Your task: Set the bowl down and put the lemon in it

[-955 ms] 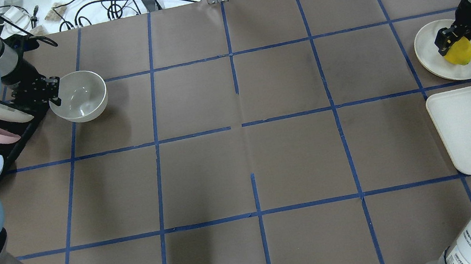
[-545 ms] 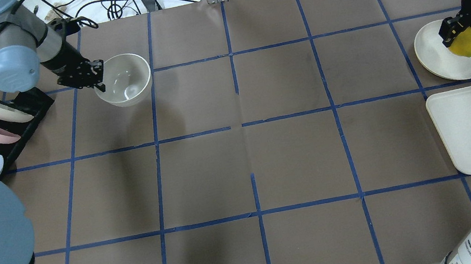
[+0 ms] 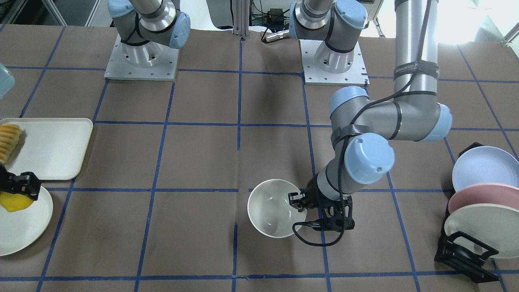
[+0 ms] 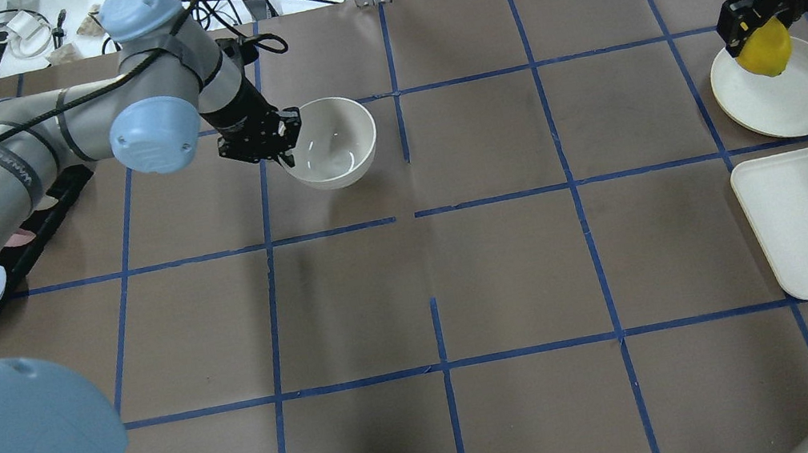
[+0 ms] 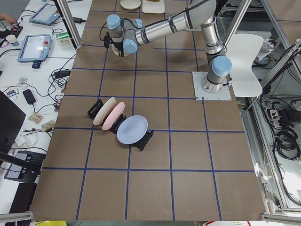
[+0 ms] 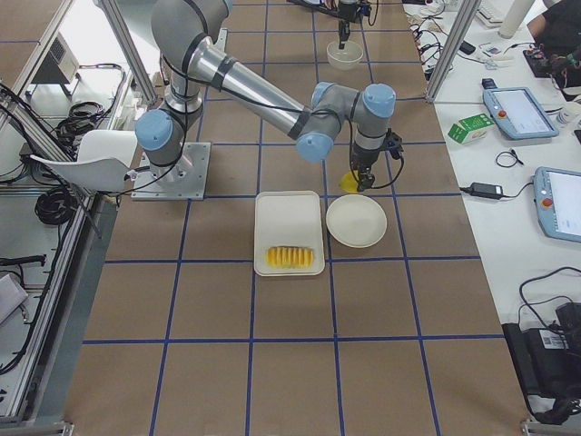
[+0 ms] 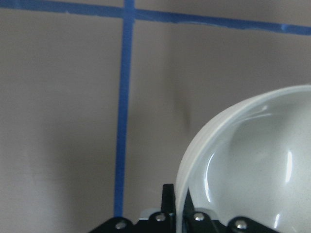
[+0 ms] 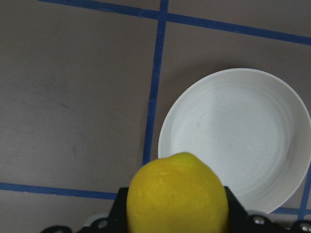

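The left gripper (image 4: pixel 279 136) has carried the off-white bowl (image 4: pixel 336 145) a long way toward the flat white plate (image 4: pixel 796 93) in the last second, out from beside the dish rack (image 3: pixel 462 252) to about the table's middle line; it is still well apart from the plate. Its jaws are nearly shut, pinching the bowl's rim, one finger inside the wall and one outside. The bowl stays mouth-up; its shadow in the wrist view suggests it hangs just clear of the paper, though I cannot tell for sure.

Over the same second the right gripper (image 4: pixel 749 28) has risen with the lemon (image 4: pixel 764 51); its fingers are closed part-way around the fruit, which now hangs above the plate's far rim rather than lying in the plate's hollow. The plate is bare.

So both pickups look done and the task is in its carrying stage. The bowl still has to be set down and let go; the lemon has yet to travel away from the plate to it. The lemon's wide, rounded body looks firmly held.
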